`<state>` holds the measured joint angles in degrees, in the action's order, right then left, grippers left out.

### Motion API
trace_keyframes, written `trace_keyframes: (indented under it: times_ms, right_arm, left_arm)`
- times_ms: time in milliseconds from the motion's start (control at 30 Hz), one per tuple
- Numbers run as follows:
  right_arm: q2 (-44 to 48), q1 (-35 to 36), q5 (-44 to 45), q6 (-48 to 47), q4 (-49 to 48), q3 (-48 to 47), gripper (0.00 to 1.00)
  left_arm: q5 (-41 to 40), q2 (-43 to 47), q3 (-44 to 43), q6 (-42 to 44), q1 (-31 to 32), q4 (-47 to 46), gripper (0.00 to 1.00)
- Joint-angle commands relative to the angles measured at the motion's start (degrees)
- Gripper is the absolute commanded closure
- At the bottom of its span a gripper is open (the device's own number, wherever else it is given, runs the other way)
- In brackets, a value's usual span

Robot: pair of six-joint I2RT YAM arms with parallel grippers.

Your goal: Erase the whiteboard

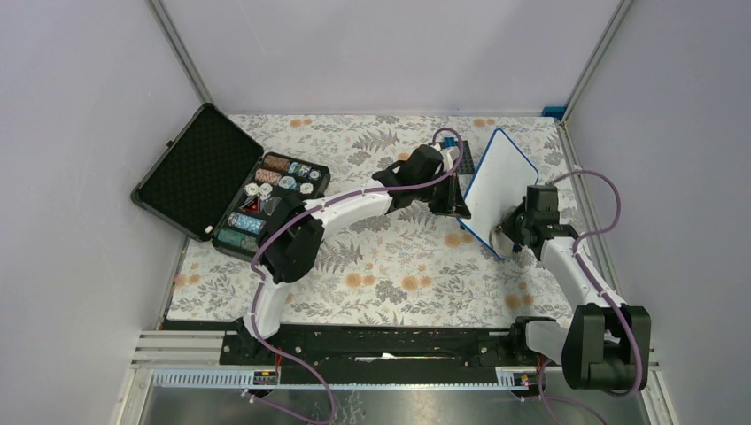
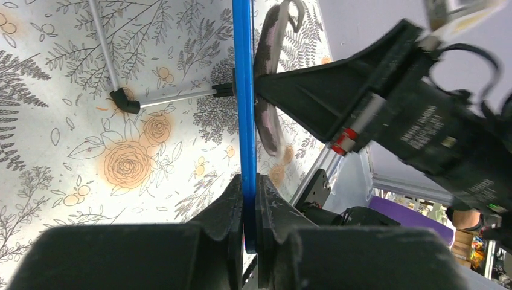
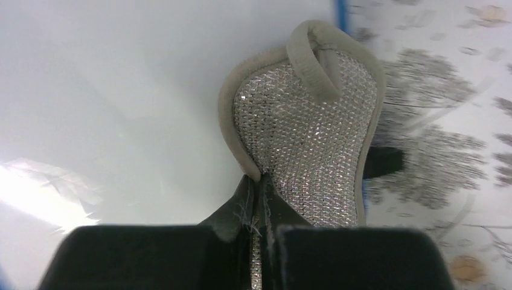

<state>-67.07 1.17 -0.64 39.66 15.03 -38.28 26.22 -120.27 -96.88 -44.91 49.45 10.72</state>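
The whiteboard (image 1: 499,184), white with a thin blue frame, is held tilted up off the table at the right. My left gripper (image 1: 458,202) is shut on its left edge; the left wrist view shows the blue frame (image 2: 244,121) edge-on, clamped between the fingers of my left gripper (image 2: 249,208). My right gripper (image 1: 512,232) is shut on a silver mesh cleaning pad with a beige rim (image 3: 308,139), seen from my right gripper (image 3: 264,193) pressed flat against the white face of the whiteboard (image 3: 121,90) near its lower right edge. No writing shows on the visible face.
An open black case (image 1: 226,181) with several small coloured pieces lies at the left on the floral tablecloth (image 1: 390,274). Grey enclosure walls surround the table. A blue clip (image 1: 553,112) sits at the back right corner.
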Motion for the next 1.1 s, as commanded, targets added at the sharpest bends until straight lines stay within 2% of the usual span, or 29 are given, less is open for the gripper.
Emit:
trace_keyframes:
  times_ms: [0,167,267,333,500,633,700,867,967,1067]
  right_arm:
    - [-2.2,-2.4,-0.9,1.3,5.8,8.8,1.00]
    - [-0.3,-1.6,-5.4,0.0,6.5,2.9,1.00]
    - [-0.5,8.7,-2.1,0.7,9.1,-4.3,1.00]
    - [-0.1,12.5,-0.4,0.8,10.1,-7.9,1.00]
    - [-0.2,10.5,3.7,-0.3,8.0,-2.5,1.00]
    - [-6.3,-4.0,-6.9,-3.8,5.6,7.1,1.00]
    - [-6.3,-6.3,-11.4,-3.9,4.6,8.6,1.00]
    - [0.3,-5.6,-15.1,-0.7,2.8,5.2,1.00]
    - [2.3,-0.3,-12.0,-1.2,6.4,-2.3,1.00]
    - [2.0,5.9,-11.3,0.1,6.8,-5.9,1.00]
  left_arm:
    - [4.5,1.0,1.8,1.1,2.1,-0.6,1.00]
    - [5.3,0.3,1.4,0.3,2.1,-1.2,1.00]
    - [4.6,0.4,1.3,0.8,2.1,-0.5,1.00]
    - [4.4,0.4,1.2,0.9,2.1,-0.2,1.00]
    - [4.1,0.4,1.6,0.8,2.1,0.1,1.00]
    - [4.3,0.2,1.6,1.0,2.1,0.1,1.00]
    - [4.5,0.1,1.5,0.9,2.1,0.0,1.00]
    - [5.9,-0.6,0.5,-0.2,2.1,-1.0,1.00]
    - [5.8,-1.0,0.3,-0.3,2.1,-1.1,1.00]
    - [5.6,-0.9,0.6,-0.4,2.1,-1.1,1.00]
